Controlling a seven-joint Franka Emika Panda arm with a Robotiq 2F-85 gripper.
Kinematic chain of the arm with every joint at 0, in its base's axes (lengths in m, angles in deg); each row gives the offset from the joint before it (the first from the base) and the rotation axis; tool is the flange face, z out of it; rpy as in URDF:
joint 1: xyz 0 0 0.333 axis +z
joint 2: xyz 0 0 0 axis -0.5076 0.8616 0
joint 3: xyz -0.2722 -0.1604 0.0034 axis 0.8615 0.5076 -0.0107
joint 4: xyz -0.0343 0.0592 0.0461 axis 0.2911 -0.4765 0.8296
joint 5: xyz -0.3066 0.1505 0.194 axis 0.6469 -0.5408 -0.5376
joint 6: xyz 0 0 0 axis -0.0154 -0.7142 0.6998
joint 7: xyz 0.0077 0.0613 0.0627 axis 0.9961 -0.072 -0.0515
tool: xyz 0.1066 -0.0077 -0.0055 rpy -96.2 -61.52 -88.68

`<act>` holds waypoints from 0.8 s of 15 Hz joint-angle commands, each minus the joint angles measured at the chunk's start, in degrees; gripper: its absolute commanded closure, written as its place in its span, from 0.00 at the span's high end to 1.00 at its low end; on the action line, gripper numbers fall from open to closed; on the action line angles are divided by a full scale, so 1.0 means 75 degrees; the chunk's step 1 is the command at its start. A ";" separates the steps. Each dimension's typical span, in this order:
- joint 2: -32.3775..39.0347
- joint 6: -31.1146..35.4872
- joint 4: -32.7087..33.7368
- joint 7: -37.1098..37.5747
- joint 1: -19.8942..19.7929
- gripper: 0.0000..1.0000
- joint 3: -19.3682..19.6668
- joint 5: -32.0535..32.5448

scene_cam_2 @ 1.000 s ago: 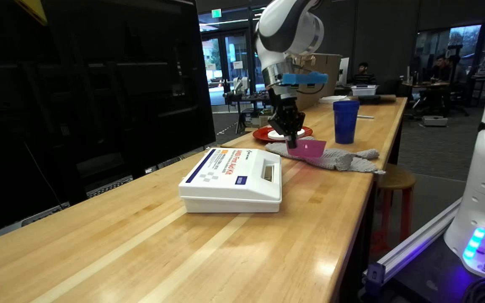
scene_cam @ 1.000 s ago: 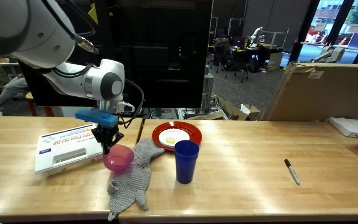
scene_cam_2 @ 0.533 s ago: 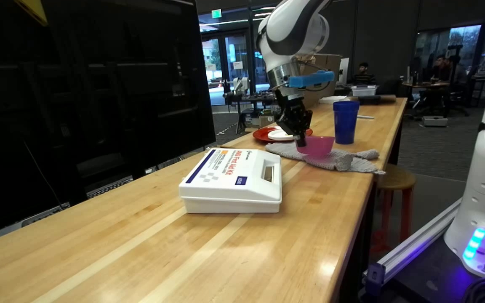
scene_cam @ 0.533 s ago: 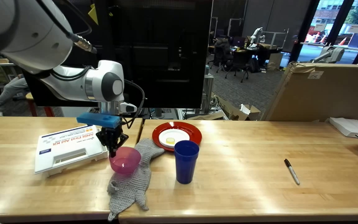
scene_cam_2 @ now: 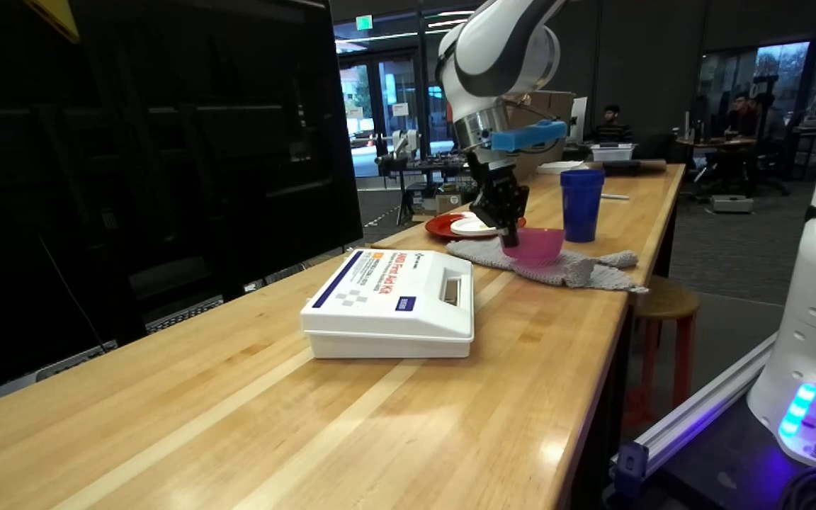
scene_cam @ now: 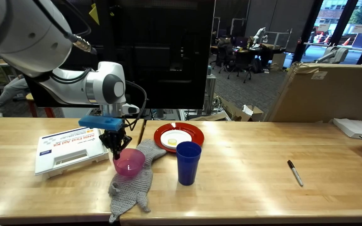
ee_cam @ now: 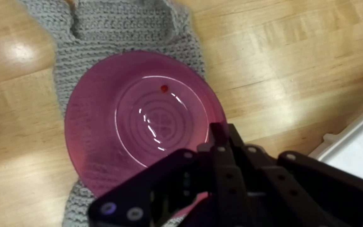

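My gripper is shut on the near rim of a translucent pink bowl, one finger inside the wall and one outside. A small red spot shows on the bowl's floor. Beneath the bowl lies a grey knitted animal-shaped cloth; whether the two touch I cannot tell. In both exterior views the gripper points down at the bowl's side and the bowl looks roughly level over the cloth.
A white first aid kit lies beside the gripper. A blue cup stands across the cloth, near a red plate bearing a white dish. Farther off are a black-capped marker, white papers and a cardboard box.
Gripper and bowl have shifted together, rightward and slightly down in an exterior view, farther over the grey cloth. The motion is smaller in the last half second. The grip stays shut.
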 commanded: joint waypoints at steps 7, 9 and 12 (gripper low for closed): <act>-0.0234 0.0926 -0.0671 -0.0412 -0.0156 0.01 0.0169 -0.0189; -0.0207 0.0953 -0.0687 -0.0756 -0.0123 0.29 0.0230 -0.0559; -0.0199 0.1060 -0.0734 -0.1121 -0.0089 0.45 0.0249 -0.1047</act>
